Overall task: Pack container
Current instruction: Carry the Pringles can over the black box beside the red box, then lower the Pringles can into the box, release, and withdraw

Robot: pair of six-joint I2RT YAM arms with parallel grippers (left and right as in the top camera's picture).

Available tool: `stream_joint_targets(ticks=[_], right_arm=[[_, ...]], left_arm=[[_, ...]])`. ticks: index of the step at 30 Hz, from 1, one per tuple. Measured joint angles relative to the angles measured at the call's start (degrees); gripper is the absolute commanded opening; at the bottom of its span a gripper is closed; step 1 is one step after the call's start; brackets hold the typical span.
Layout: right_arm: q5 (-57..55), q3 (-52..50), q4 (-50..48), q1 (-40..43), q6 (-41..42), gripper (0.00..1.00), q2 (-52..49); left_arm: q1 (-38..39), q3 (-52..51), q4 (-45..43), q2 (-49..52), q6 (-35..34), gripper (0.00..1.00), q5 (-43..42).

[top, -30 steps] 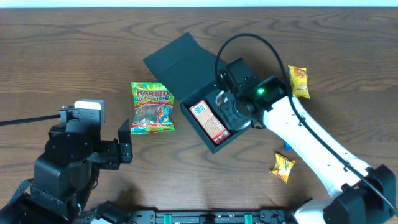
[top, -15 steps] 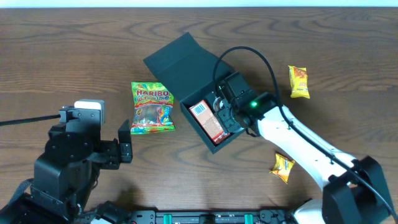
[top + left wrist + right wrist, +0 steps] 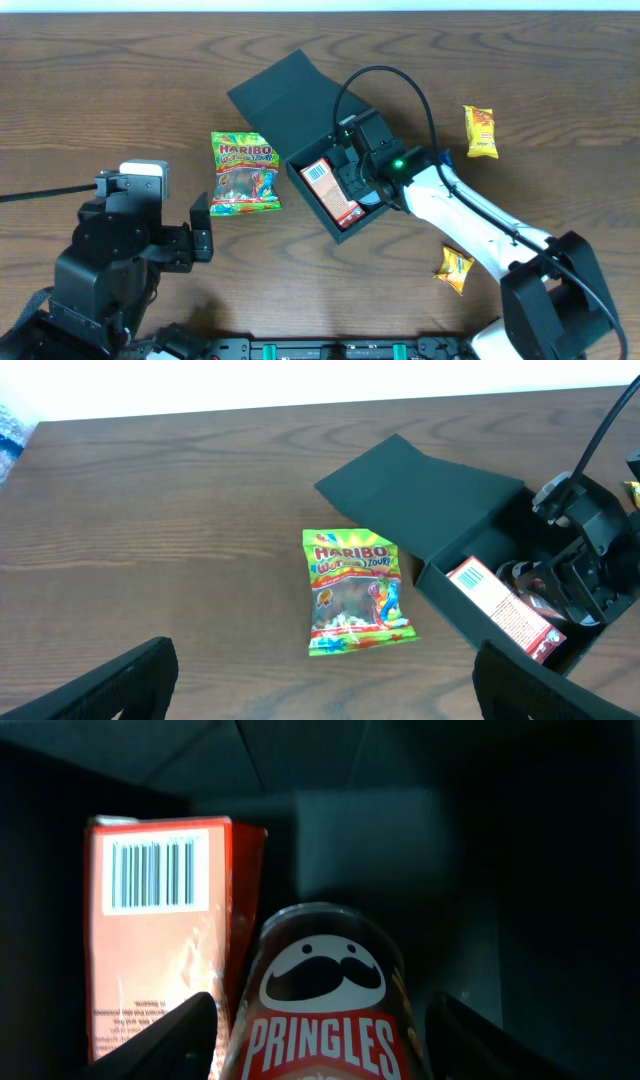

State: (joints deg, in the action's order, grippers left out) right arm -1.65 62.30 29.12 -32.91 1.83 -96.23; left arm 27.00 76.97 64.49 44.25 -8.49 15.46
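Left tool [image 3: 200,235] of mine waits spread wide near the counter's [image 3: 100,90] left edge, holding nothing, with the Haribo bag [image 3: 243,173] lying just beyond it. Right of that sits the container [image 3: 345,232], flap lid [image 3: 285,105] thrown back, orange-red carton [image 3: 333,192] already inside. My right tool [image 3: 320,1040] reaches into it, gripping a Pringles can [image 3: 325,995] beside the carton. I judge I'm placing; next comes letting go, lifting clear, then fetching the yellow packets [image 3: 455,268] at right.

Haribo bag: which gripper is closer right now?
Left. The left gripper sits just off the Haribo bag toward the near edge, open and empty. The right gripper is down inside the container, beyond the bag, around a Pringles can.
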Motion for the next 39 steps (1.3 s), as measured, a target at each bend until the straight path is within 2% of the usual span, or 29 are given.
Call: stream_joint_targets(ticks=[11,16,18,33,39], right_arm=[[1.6,-0.1,-2.0,0.0,0.0,0.67,-1.3],[1.7,-0.2,-2.5,0.0,0.0,0.79,-1.3],[1.7,-0.1,-1.9,0.0,-0.5,0.8,-1.3],[-4.5,16.7,25.5,0.0,-6.1,0.82,-1.3],[-4.1,17.2,29.2,0.0,-6.4,0.86,-1.6]], left_arm=[[0.0,0.0,0.0,0.0,0.0,0.95,0.0],[0.0,0.0,0.0,0.0,0.0,0.95,0.0],[0.0,0.0,0.0,0.0,0.0,0.95,0.0],[0.0,0.0,0.0,0.0,0.0,0.95,0.0],[0.0,0.0,0.0,0.0,0.0,0.95,0.0]])
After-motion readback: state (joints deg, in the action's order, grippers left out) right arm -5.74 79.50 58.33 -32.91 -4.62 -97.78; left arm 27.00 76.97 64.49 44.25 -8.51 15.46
